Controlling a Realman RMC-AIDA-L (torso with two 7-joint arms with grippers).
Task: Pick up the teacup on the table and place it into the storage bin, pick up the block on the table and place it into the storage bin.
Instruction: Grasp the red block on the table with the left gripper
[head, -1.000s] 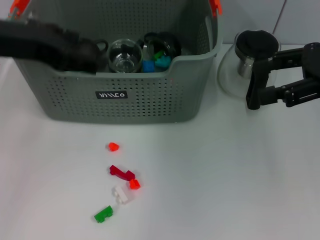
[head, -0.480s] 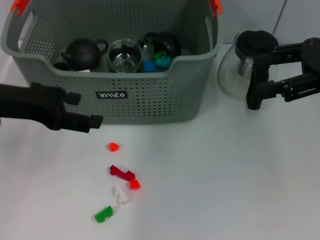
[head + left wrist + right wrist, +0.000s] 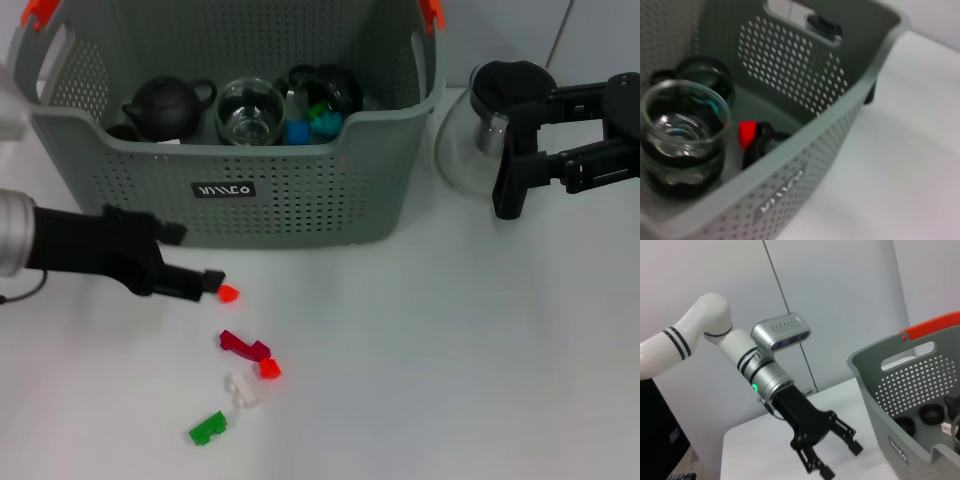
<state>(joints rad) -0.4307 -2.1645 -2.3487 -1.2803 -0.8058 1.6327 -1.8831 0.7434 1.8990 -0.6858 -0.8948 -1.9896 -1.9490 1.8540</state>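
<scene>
The grey perforated storage bin (image 3: 300,205) stands at the back, and also shows in the left wrist view (image 3: 805,75) and the right wrist view (image 3: 920,390). Inside it are a clear glass teacup (image 3: 250,110) (image 3: 682,135), a black teapot (image 3: 165,100) and small blue and green blocks. Loose blocks lie on the table in front: orange (image 3: 228,293), dark red (image 3: 243,346), orange-red (image 3: 269,369), white (image 3: 241,388) and green (image 3: 207,428). My left gripper (image 3: 195,258) is open and empty, low over the table, its tip just left of the orange block; the right wrist view shows it open (image 3: 832,455). My right gripper (image 3: 510,160) is open and empty beside the glass pot.
A round glass pot with a black lid (image 3: 500,105) stands right of the bin, right next to my right gripper. A red block (image 3: 746,134) lies in the bin beside the glass teacup. The white table (image 3: 450,380) stretches to the front right.
My left arm has come out from over the bin and down toward the table in front of it, ending by the orange block. The right arm has barely moved.
</scene>
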